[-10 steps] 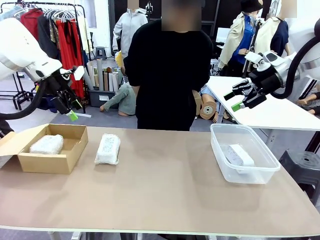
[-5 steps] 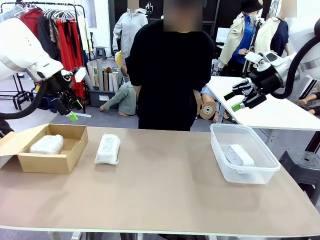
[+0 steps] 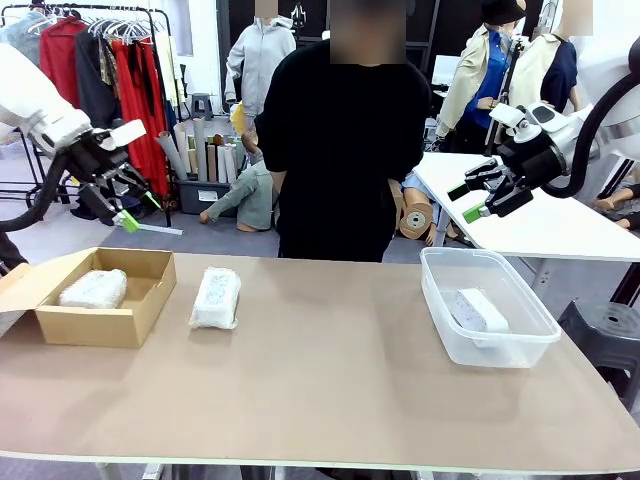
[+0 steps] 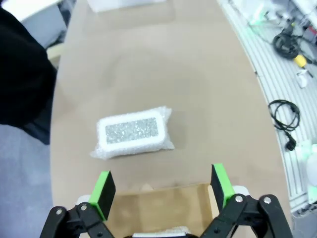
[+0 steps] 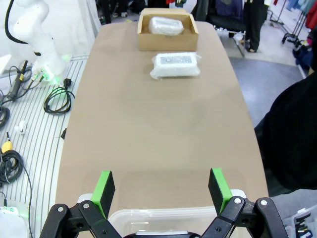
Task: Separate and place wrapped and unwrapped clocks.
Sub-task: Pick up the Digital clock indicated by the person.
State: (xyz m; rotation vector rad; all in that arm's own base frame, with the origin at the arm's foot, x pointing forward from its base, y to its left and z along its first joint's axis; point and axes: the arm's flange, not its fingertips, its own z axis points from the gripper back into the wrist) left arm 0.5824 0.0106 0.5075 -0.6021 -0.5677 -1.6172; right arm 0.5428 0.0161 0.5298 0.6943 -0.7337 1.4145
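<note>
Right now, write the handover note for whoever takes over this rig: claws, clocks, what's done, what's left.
Left claw: open, holding nothing, raised near the cardboard box.
Right claw: open, holding nothing, raised near the clear tub.
Clocks: first wrapped clock in the box; second wrapped clock on the table beside the box; unwrapped clock in the tub.
Done: those two placed.
Left: the second wrapped clock, probably bound for the box.
</note>
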